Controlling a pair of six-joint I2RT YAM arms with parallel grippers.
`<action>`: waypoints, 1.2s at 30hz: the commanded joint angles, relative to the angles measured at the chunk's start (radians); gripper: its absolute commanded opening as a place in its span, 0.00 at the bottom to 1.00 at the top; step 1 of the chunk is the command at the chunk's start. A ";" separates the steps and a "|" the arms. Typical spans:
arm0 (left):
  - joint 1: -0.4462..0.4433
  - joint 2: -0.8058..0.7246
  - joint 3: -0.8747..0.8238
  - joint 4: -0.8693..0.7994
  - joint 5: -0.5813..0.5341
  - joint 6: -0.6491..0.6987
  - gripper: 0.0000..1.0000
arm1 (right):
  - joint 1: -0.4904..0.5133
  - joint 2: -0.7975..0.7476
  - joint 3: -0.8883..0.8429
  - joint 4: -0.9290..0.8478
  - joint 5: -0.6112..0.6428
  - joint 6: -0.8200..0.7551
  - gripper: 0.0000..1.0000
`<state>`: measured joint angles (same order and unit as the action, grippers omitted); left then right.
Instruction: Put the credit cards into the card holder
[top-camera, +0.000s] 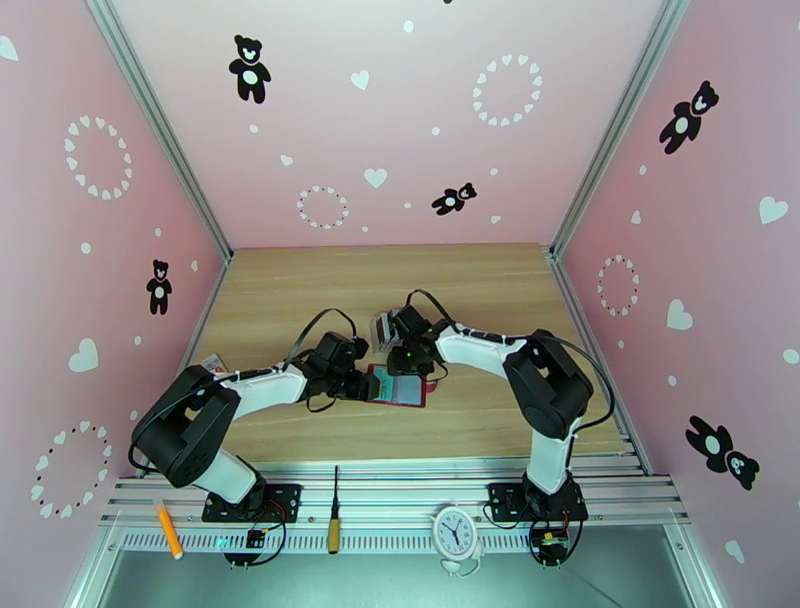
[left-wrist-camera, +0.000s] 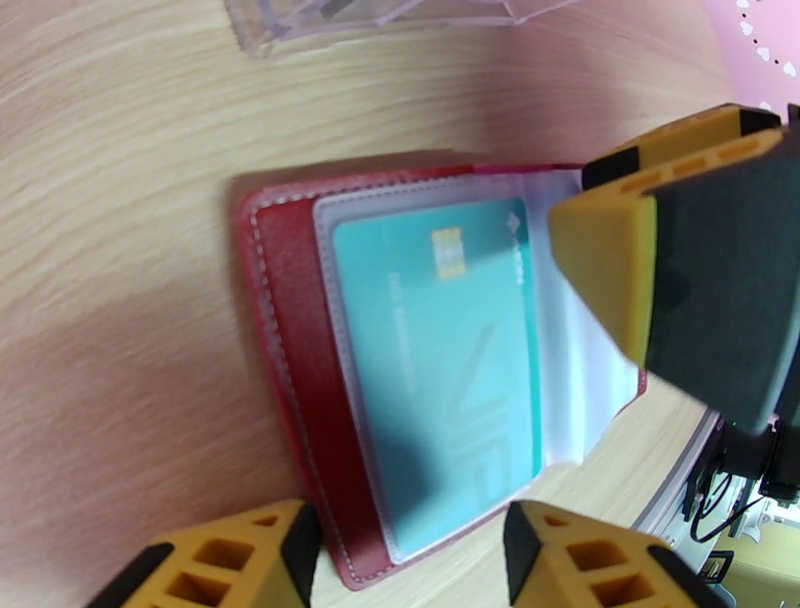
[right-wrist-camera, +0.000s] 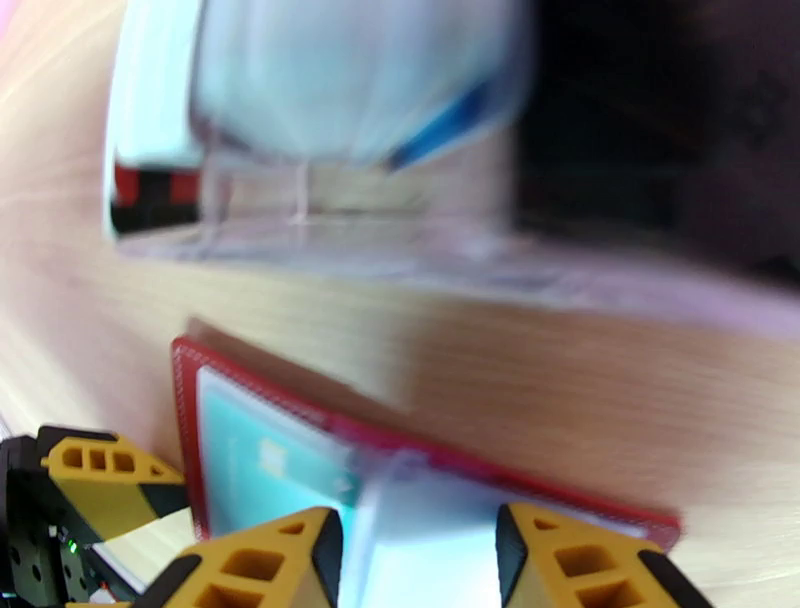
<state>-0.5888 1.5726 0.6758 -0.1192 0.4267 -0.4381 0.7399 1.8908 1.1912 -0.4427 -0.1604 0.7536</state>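
The dark-red card holder (top-camera: 400, 388) lies open on the wooden table between both arms. A teal credit card (left-wrist-camera: 440, 360) sits in its grey transparent pocket, seen again as the teal card (right-wrist-camera: 250, 470) inside the red rim of the card holder (right-wrist-camera: 186, 400). My left gripper (top-camera: 362, 385) stands open at the holder's left edge, its fingers either side of the red cover (left-wrist-camera: 290, 330). My right gripper (top-camera: 418, 365) hovers open over the holder's right half, a clear pocket leaf (right-wrist-camera: 420, 520) between its fingers. One right finger (left-wrist-camera: 600, 270) rests by that leaf.
A clear plastic slotted rack (top-camera: 385, 325) stands just behind the holder, with blurred white and blue cards (right-wrist-camera: 350, 80) in it. A screwdriver (top-camera: 334, 520), a small clock (top-camera: 455, 530) and an orange pen (top-camera: 168, 530) lie on the front rail. Pink walls enclose the table.
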 joint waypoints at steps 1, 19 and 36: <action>-0.016 0.037 0.010 0.004 -0.005 0.006 0.57 | 0.018 0.039 -0.002 -0.029 -0.053 0.021 0.47; -0.017 0.020 0.002 0.025 0.025 0.001 0.66 | 0.024 -0.008 -0.045 0.103 -0.175 0.114 0.47; -0.017 0.018 0.005 0.015 0.017 0.000 0.67 | 0.029 -0.059 -0.080 0.196 -0.223 0.182 0.47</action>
<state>-0.5919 1.5726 0.6781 -0.1112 0.4469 -0.4408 0.7509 1.8709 1.1255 -0.2584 -0.3347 0.9180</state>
